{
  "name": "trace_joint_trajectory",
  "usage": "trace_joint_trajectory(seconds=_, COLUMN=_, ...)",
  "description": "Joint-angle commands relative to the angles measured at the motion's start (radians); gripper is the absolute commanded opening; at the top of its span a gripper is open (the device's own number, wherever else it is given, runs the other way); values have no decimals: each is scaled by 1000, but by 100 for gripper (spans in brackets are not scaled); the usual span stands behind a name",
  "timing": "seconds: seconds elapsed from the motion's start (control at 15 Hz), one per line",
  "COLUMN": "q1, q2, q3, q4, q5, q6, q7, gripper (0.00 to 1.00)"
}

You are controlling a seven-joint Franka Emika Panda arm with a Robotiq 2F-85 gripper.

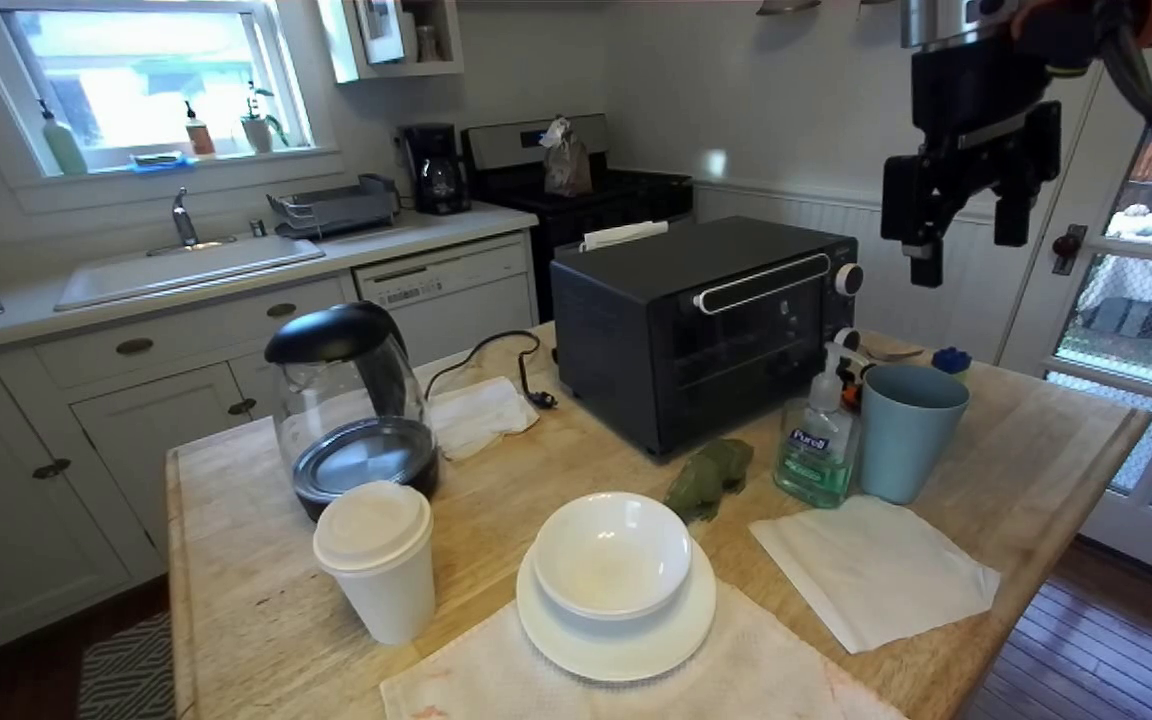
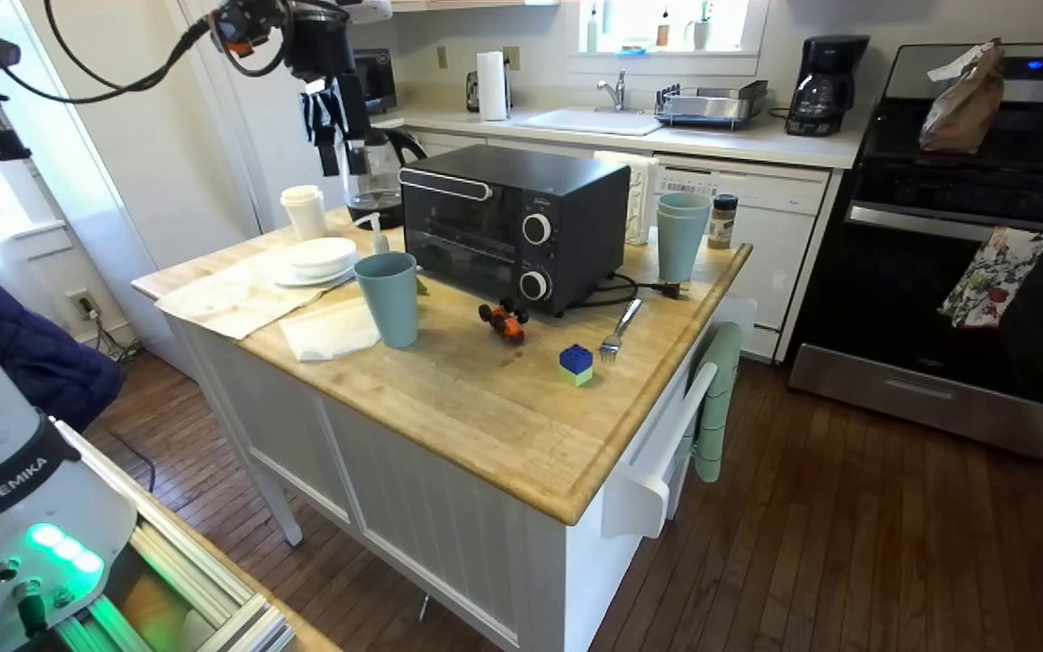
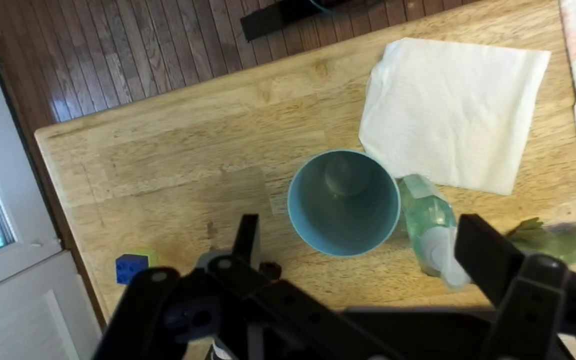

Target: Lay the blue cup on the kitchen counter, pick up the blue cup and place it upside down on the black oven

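Gripper [image 1: 970, 252] jaws stand apart, empty, above and clear of the blue cup [image 1: 908, 432], upright on the bench [image 1: 1046, 450] just beside a pump bottle [image 1: 818, 455]. Probably thin plastic, it should prove light, stiffish and slick; pinch gently across the upper walls. "Purell" labels the bottle; "ANKA EMIKA" marks the robot base [image 2: 23, 507].
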Motion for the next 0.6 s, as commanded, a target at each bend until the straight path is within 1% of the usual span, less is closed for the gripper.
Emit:
trace_joint_trajectory(seconds=0.0, q1=-6, q2=6, q3=-46, q4=-20, q5=25, q6=6, q7=-58, gripper=100)
trace_joint_trajectory(seconds=0.13, q1=-11, q2=7, q3=-69, q4=-38, q5=27, q6=9, q7=-88, gripper=100)
trace_joint_trajectory(seconds=0.33, q1=-26, q2=21, q3=-100, q4=-72, q5=10, q6=54, q7=-101, gripper=100)
trace_joint_trajectory(seconds=0.47, q1=-35, q2=34, q3=-124, q4=-100, q5=30, q6=118, q7=-124, gripper=100)
trace_joint_trajectory(seconds=0.53, q1=-41, q2=43, q3=-134, q4=-117, q5=17, q6=169, q7=-135, gripper=100)
